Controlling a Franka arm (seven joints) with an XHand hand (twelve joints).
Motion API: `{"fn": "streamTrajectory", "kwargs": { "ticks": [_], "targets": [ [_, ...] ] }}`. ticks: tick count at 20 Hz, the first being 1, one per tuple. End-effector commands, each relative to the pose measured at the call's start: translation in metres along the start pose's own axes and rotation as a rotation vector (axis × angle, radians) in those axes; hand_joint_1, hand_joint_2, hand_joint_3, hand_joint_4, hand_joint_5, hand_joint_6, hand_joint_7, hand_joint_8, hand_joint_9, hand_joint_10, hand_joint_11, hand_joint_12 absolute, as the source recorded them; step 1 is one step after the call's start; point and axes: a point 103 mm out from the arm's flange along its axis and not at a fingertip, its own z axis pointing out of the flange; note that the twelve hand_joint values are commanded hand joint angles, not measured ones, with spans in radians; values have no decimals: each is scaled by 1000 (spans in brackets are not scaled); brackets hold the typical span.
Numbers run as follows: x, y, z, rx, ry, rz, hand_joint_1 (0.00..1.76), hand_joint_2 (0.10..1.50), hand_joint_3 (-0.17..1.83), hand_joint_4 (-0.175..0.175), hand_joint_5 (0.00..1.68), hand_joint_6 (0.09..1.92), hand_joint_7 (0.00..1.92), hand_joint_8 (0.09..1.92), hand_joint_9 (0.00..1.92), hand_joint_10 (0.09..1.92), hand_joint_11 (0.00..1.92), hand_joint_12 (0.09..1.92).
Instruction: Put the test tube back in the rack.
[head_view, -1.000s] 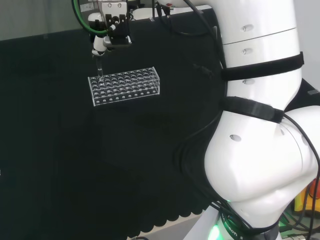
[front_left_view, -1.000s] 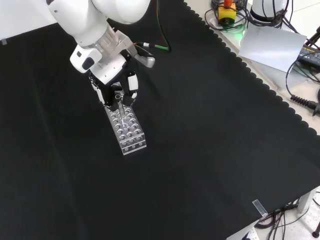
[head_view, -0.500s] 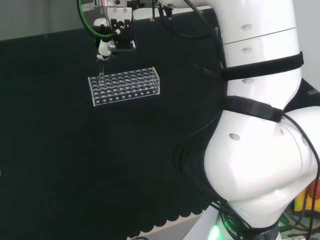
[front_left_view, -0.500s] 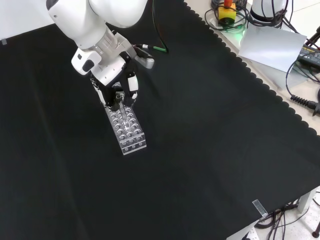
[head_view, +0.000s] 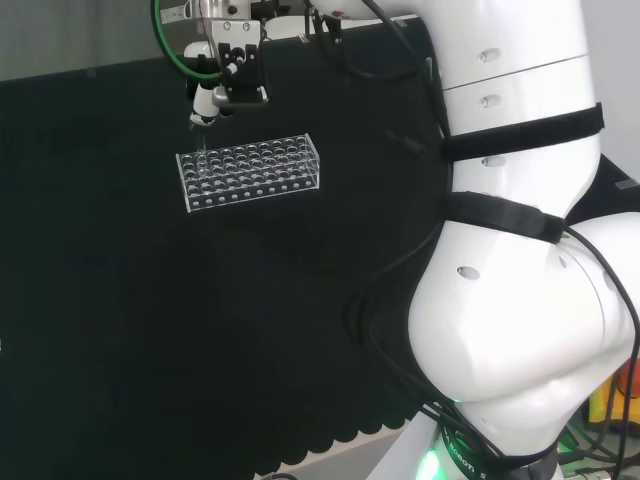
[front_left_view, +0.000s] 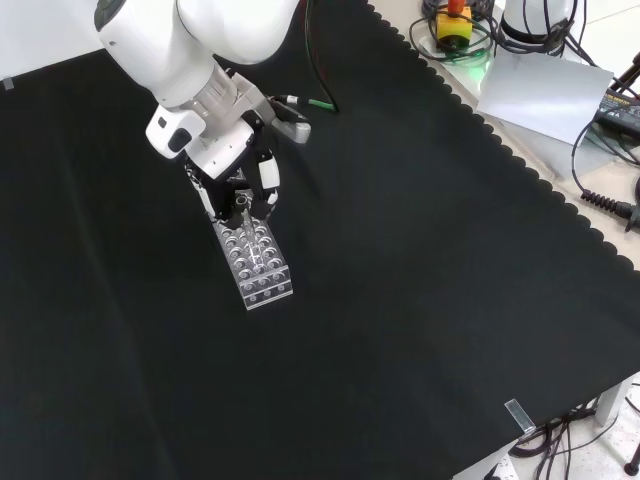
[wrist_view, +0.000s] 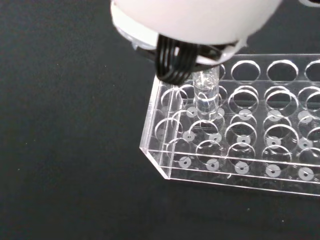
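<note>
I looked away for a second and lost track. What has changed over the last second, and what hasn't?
In the head view the hand has come down over the left end of the rack and now hangs lower above it. The test tube stands upright in a hole at that end of the rack; the fingers have not let go of it. The rack has kept its place on the black cloth.

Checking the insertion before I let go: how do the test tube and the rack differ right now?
The test tube is a single narrow cylinder standing upright; the rack is a wide, flat block with rows of round holes. The test tube hangs beneath the hand at the rack's end holes, while the rack rests on the black cloth. Both are clear and see-through.
</note>
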Motion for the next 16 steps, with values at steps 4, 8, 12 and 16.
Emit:
{"fn": "streamTrajectory", "kwargs": {
  "ticks": [4,8,12,16],
  "targets": [
    [9,10,8,11,2,-15,1326,556,808,-175,1302,642,1358,648,1601,650,1214,890],
    [11,12,12,20,-11,-26,1326,556,808,-175,1302,643,1358,649,1601,650,1214,891],
    [6,13,17,28,2,-18,1326,556,808,-175,1302,643,1358,650,1600,650,1213,891],
    [9,14,17,35,-3,-5,1326,556,808,-175,1301,644,1358,650,1600,651,1213,891]
  ]
}}
